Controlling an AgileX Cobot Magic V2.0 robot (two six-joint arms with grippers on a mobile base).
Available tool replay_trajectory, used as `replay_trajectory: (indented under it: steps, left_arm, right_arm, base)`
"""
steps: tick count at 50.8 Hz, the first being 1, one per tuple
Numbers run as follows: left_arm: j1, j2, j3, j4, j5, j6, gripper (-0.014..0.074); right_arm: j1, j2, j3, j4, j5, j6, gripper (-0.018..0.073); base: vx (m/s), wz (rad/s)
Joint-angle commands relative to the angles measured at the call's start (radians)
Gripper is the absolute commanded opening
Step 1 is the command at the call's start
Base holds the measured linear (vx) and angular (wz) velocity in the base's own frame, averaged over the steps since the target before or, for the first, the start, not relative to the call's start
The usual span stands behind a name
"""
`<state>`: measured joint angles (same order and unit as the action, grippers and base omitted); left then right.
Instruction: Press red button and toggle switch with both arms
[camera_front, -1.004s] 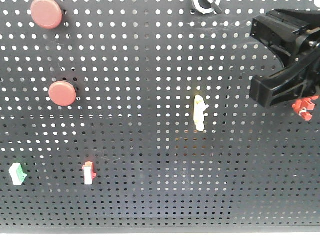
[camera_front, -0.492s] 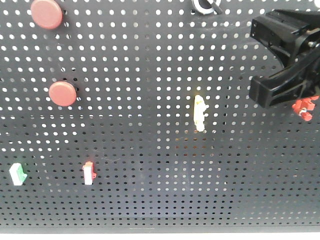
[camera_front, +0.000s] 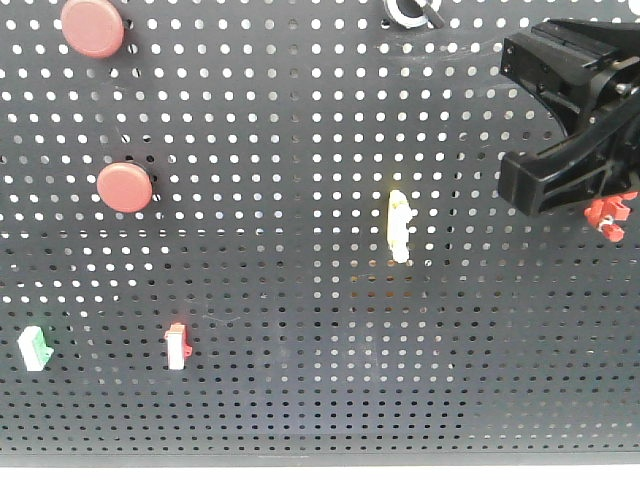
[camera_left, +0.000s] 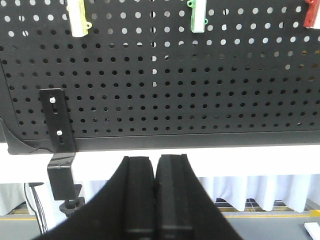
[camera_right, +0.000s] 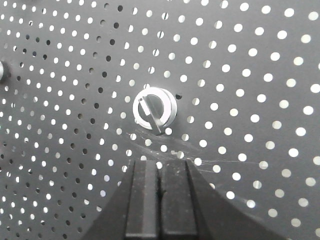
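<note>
Where the front view begins at the left, the red button (camera_front: 92, 27) sits on the black pegboard (camera_front: 300, 130) near the top corner. The slightly smaller red button (camera_front: 125, 187) is mounted below it and a little to the right. Low on the board come a green-and-white piece (camera_front: 35, 349) and then the small red-and-white rocker (camera_front: 177, 346). Past the middle, the pale yellow lever (camera_front: 399, 226) stands upright. A silver knob (camera_front: 410, 10) is cut off by the top edge above it. At the far right, black angular arm parts (camera_front: 570, 120) reach in from the edge, though this view does not tell which arm they belong to. The toggle switch (camera_front: 610, 213) shows just under their lower part, close against it. Whether they touch cannot be told.

In the left wrist view, the left claw (camera_left: 155, 165) is narrow, its two fingers pressed together with nothing between them. It points up at the board's lower edge from below, well apart from the switches. A black slotted bracket (camera_left: 60, 135) hangs from the board at the left.

In the right wrist view, the right claw (camera_right: 159, 167) is likewise narrow, its fingers together and holding nothing. It is aimed at the silver knob (camera_right: 155, 109), still well short of it.
</note>
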<state>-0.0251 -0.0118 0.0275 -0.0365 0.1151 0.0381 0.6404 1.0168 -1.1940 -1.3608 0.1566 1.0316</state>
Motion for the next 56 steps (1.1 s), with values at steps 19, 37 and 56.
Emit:
replay_trajectory:
  steps: [19,37,56]
  left_arm:
    - [0.001,0.008,0.028,-0.011,-0.077,-0.004,0.0002]
    - [0.001,0.008,0.028,-0.011,-0.077,-0.004,0.0002]
    - [0.001,0.008,0.028,-0.011,-0.077,-0.004,0.0002]
  right_arm:
    - [-0.005,-0.016,-0.025,-0.02,0.045,-0.001,0.0]
    - [-0.016,-0.252,0.187,0.633,0.276,-0.545,0.0]
    - [-0.563,-0.739,0.716,1.201,-0.076,-0.926,0.0]
  base:
    - [0.0,0.0]
    - [0.0,0.0]
    - [0.0,0.0]
